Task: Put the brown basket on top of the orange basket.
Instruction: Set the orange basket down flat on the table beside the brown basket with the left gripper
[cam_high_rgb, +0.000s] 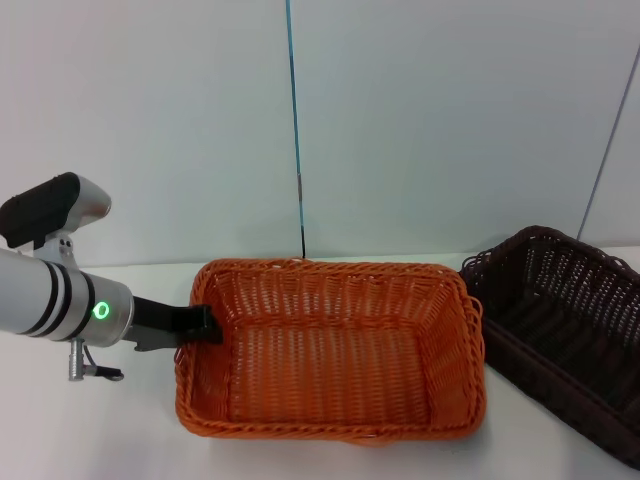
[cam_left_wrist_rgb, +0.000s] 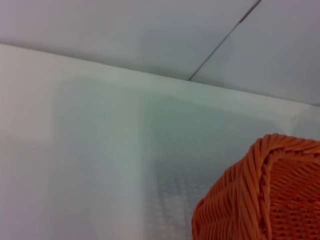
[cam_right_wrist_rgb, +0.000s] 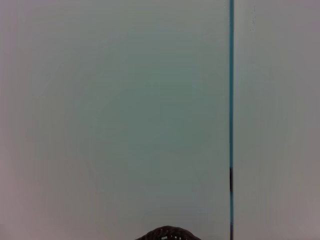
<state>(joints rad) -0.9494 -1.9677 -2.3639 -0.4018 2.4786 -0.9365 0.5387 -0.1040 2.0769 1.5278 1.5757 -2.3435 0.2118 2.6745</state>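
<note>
The left hand (cam_high_rgb: 205, 324) is at the short end of the orange basket (cam_high_rgb: 335, 350), its dark fingers right against the braided rim there. From the head view the fingers seem to straddle or press that rim, but I cannot tell whether they are closed on it or merely touching. The orange basket sits on the white counter (cam_high_rgb: 120, 430), stretching away from the hand toward the robot's right. The brown basket (cam_high_rgb: 565, 335) lies beyond the orange basket's far end from the hand, just beside it, turned at an angle, flat on the counter. The right hand does not show in any view; its wrist camera faces the wall and catches only a sliver of brown weave at the frame's edge.

The step in hand appears to be steadying the orange basket so it makes a fixed base. To do it well, the left hand should keep the rim pinned without crushing the weave, while the brown basket is lifted level, carried over, squared to the orange one and lowered evenly.

No brand, label or writing can be read anywhere.
</note>
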